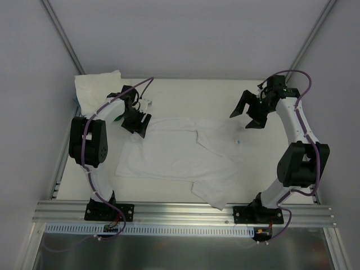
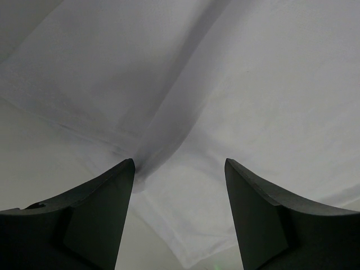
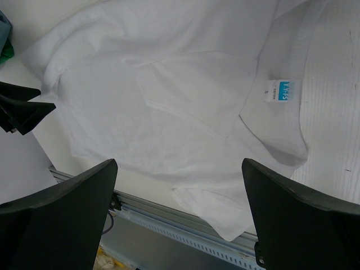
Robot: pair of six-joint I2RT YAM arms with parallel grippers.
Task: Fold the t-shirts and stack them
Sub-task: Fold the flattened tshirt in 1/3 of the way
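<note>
The pale flat table (image 1: 191, 95) lies bare along its far edge, between the left gripper (image 1: 136, 121) and the right gripper (image 1: 247, 115). A spread white cloth t-shirt (image 1: 174, 154) covers the middle (one sleeve reaches the near metal rail (image 1: 169, 209)), and a folded white cloth pile (image 1: 97, 90) blocks the far-left corner.

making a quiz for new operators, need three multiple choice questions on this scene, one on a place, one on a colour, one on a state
1. Where does the heap of white cloth lie?
A. at the far left corner of the table
B. at its centre
C. at its near right edge

2. What colour is the small neck label on the spread white short-sleeved t-shirt?
A. red
B. blue
C. yellow

3. How is the right hand?
A. shut on the shirt
B. open, holding nothing
C. shut on the label

Answers: A, the top view shows it in that corner; B, the right wrist view shows a blue tag; B, its fingers stand wide apart, nothing between them.
</note>
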